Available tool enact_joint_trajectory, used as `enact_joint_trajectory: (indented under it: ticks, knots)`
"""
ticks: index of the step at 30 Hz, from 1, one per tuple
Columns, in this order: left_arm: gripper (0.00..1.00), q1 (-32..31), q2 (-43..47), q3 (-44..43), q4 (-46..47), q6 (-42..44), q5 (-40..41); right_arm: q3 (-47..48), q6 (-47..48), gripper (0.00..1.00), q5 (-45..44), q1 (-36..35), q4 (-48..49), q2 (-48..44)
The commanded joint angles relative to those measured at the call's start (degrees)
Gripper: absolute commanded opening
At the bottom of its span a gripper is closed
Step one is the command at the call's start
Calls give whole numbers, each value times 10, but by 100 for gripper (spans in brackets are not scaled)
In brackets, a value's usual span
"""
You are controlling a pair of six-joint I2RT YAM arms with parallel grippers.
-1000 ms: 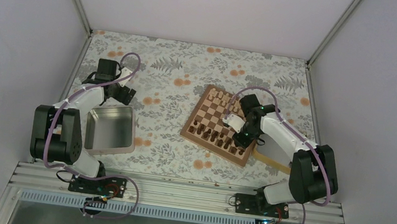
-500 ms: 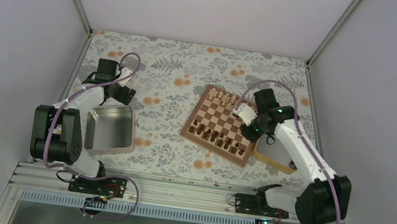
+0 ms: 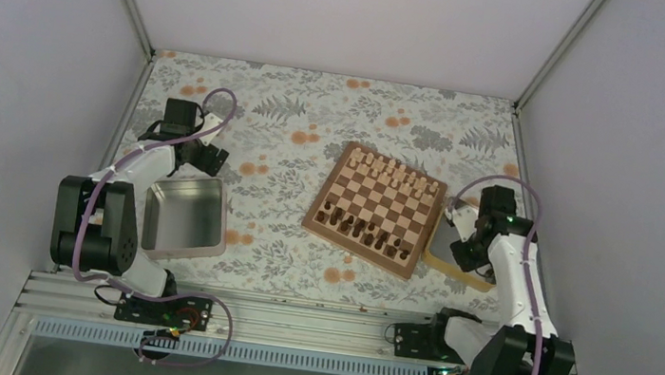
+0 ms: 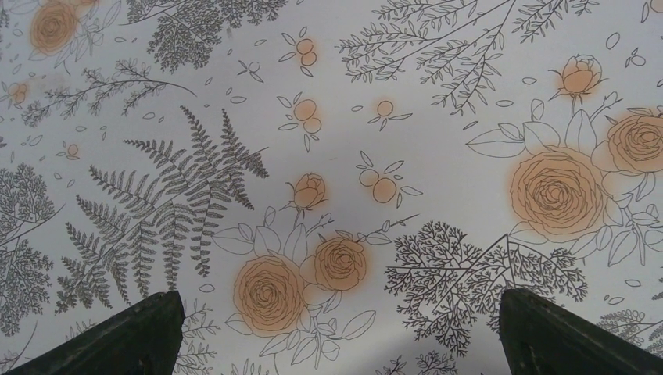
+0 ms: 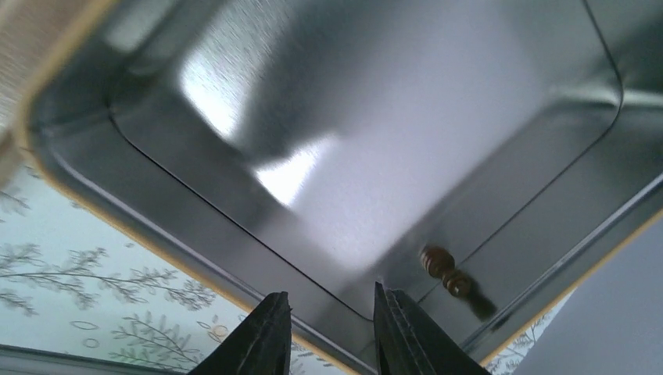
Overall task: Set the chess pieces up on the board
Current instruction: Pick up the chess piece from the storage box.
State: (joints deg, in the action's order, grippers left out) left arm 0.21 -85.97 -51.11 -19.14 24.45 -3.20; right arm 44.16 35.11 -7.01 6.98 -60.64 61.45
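The board (image 3: 383,200) lies right of centre, with dark chess pieces (image 3: 363,233) in its near rows and pale pieces (image 3: 394,168) along its far row. My right gripper (image 3: 464,252) hangs over the yellow-rimmed metal tray (image 3: 480,280) just right of the board. In the right wrist view the gripper (image 5: 328,301) has its jaws a narrow gap apart with nothing between them. One dark chess piece (image 5: 447,273) lies on the tray's shiny floor just right of the fingers. My left gripper (image 3: 208,155) is wide open and empty (image 4: 336,336) over the flowered cloth, far left.
A grey metal tin (image 3: 183,217) stands by the left arm, near the front. The tray's raised yellowish rim (image 5: 156,246) runs just under my right fingers. The flowered cloth (image 3: 286,144) covers the table.
My right arm has swung off the board's near right corner to the right and now hangs over the tray. The left arm has not moved.
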Motion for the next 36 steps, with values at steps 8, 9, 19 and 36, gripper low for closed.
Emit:
enact_joint_trajectory:
  ticks: [8, 9, 19, 36]
  knots:
    - [100, -3, -5, -5, 0, 1, 8, -58, 74, 29, -70, 106, 90, 18]
    - [100, -3, -6, -6, 0, 1, 9, -59, 79, 29, -72, 115, 100, 22]
    - [100, -5, -8, -5, 1, 1, 10, -55, 106, 28, -66, 154, 138, 66]
    - [100, -6, -12, -6, 2, 2, 7, -20, 120, 26, -106, 157, 151, 146]
